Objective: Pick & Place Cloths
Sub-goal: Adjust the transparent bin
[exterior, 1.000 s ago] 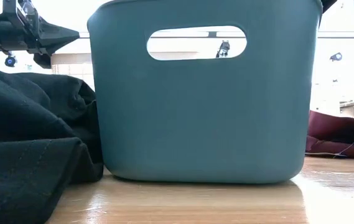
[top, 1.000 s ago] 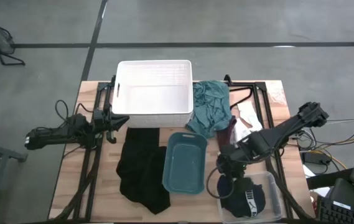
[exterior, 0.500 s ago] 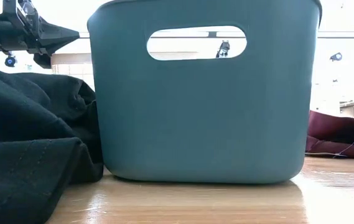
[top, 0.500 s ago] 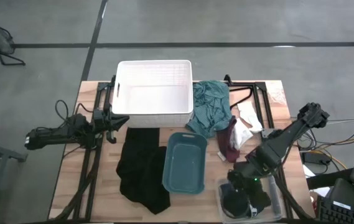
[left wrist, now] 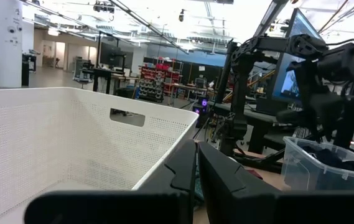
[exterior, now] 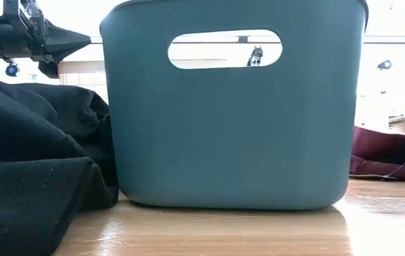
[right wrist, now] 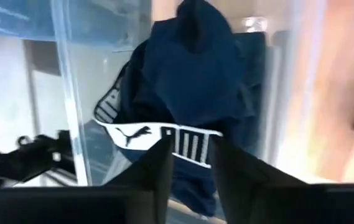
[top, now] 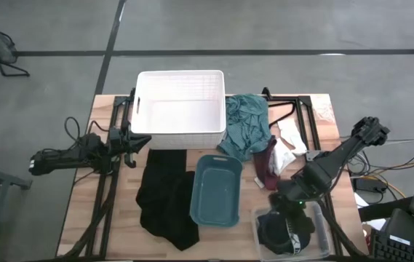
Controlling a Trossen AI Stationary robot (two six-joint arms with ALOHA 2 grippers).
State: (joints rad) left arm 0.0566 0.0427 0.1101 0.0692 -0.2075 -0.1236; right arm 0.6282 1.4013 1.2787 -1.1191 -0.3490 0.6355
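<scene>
The navy cloth with white lettering (top: pixel 283 234) (right wrist: pixel 192 81) lies bunched inside a clear bin (top: pixel 323 234) near the table's near right corner. My right gripper (top: pixel 291 211) (right wrist: pixel 192 160) hovers just above it, fingers a little apart and pointing down. A large black cloth (top: pixel 164 200) (exterior: pixel 31 163) lies rumpled left of the teal bin. The teal cloth (top: pixel 247 127), the maroon cloth (top: pixel 267 166) (exterior: pixel 387 153) and the small white cloth (top: pixel 290 142) lie heaped right of the white bin. My left gripper (top: pixel 142 143) (left wrist: pixel 196 168) waits shut at that bin's left near corner.
A white perforated bin (top: pixel 181 75) (left wrist: pixel 71 137) stands at the far middle. A teal bin (top: pixel 196 193) (exterior: pixel 230 128) stands in the middle, blocking most of the low view. A thin black hanger (top: pixel 287 105) lies by the heap.
My right gripper has moved toward the near right, from beside the teal bin to over the clear bin. The navy cloth still sits gathered inside the bin.
</scene>
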